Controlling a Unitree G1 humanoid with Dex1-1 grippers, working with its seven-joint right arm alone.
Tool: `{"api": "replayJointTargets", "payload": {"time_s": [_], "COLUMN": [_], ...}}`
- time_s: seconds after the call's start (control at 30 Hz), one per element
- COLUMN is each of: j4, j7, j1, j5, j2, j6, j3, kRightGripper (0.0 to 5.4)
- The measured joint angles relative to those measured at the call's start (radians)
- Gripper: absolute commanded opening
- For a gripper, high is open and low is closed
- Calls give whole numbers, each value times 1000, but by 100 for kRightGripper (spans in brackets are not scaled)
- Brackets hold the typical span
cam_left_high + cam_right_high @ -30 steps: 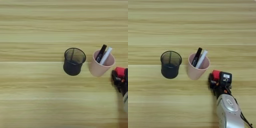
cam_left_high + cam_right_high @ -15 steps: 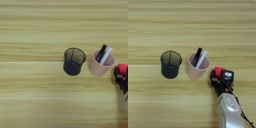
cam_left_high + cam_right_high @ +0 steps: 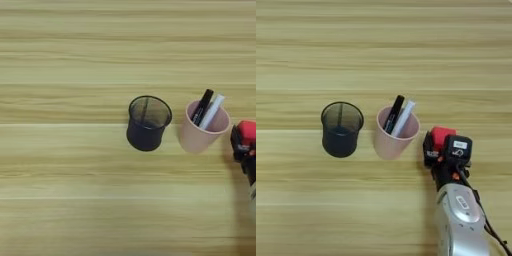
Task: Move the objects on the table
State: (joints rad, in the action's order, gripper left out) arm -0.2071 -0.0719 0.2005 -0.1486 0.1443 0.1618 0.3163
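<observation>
The round black wire-mesh pen cup (image 3: 342, 129) stands upright on the wooden table (image 3: 316, 210), left of centre. Right beside it a pink cup (image 3: 397, 140) holds the slim black marker pen (image 3: 394, 114) and a white pen (image 3: 404, 116), both leaning to the right. Just right of the pink cup, and apart from it, is the small red cube (image 3: 442, 135). My right gripper (image 3: 441, 146) is shut on that cube, one black finger on each side. The left eye view shows the cube (image 3: 246, 132) at its right edge. The cube is held off the wood.
My silver forearm (image 3: 461, 220) comes up from the bottom right, with a thin cable along its right side. The pink cup stands close to the gripper's left finger. Bare wood stretches across the far half and the left of the table.
The gripper has lifted the red cube a little, ending beside the pink cup. Both cups and the pens have stayed still.
</observation>
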Motion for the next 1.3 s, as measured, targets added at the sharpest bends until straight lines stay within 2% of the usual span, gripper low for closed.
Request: {"api": "replayJointTargets", "payload": {"time_s": [0.63,1.07,1.3], "j4": [-114,-241,-310], "j7": [-6,-50,-88], "j1": [-27,-23,-13], "j5": [-23,-46,-85], "j2": [19,22,26], "j6": [0,3,32], "j3": [48,31,22], "kRightGripper": [235,235,235]}}
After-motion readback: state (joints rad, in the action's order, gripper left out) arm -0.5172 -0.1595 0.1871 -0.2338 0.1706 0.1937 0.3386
